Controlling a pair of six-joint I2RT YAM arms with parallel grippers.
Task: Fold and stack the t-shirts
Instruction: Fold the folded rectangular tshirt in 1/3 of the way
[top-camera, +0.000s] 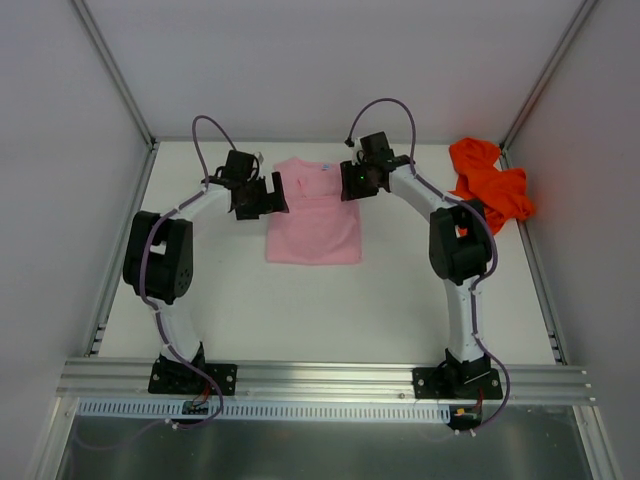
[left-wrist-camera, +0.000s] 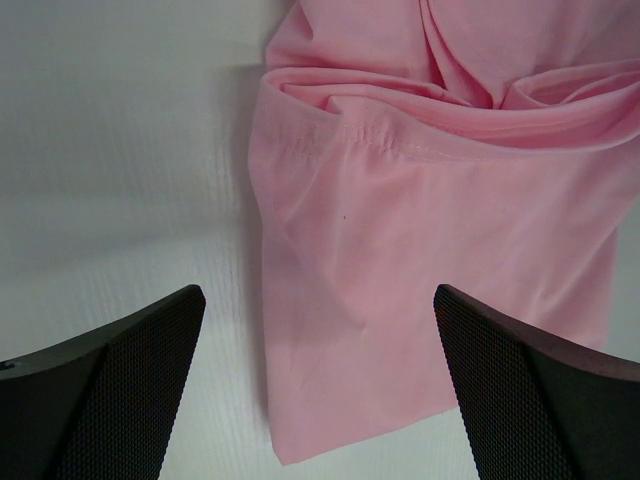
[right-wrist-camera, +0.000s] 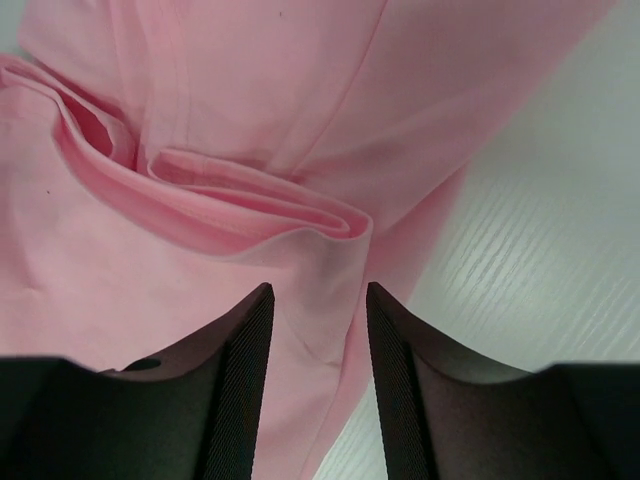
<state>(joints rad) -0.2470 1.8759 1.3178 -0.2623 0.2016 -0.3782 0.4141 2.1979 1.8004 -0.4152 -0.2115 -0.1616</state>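
Observation:
The light pink t-shirt (top-camera: 313, 215) lies partly folded at the table's middle back, its sides tucked in. My left gripper (top-camera: 262, 197) hangs open at the shirt's left edge. In the left wrist view the pink t-shirt (left-wrist-camera: 420, 230) shows a cloth corner between the wide-apart fingers of the left gripper (left-wrist-camera: 318, 292), which do not touch it. My right gripper (top-camera: 352, 180) is at the shirt's upper right edge. Its jaws (right-wrist-camera: 319, 288) stand narrowed above a raised fold of the pink t-shirt (right-wrist-camera: 200, 260), with a gap still showing. The orange t-shirt (top-camera: 490, 185) lies crumpled at the back right.
White walls close in the table on the left, back and right. A metal rail (top-camera: 320, 378) runs along the near edge by the arm bases. The orange t-shirt lies against the right wall frame.

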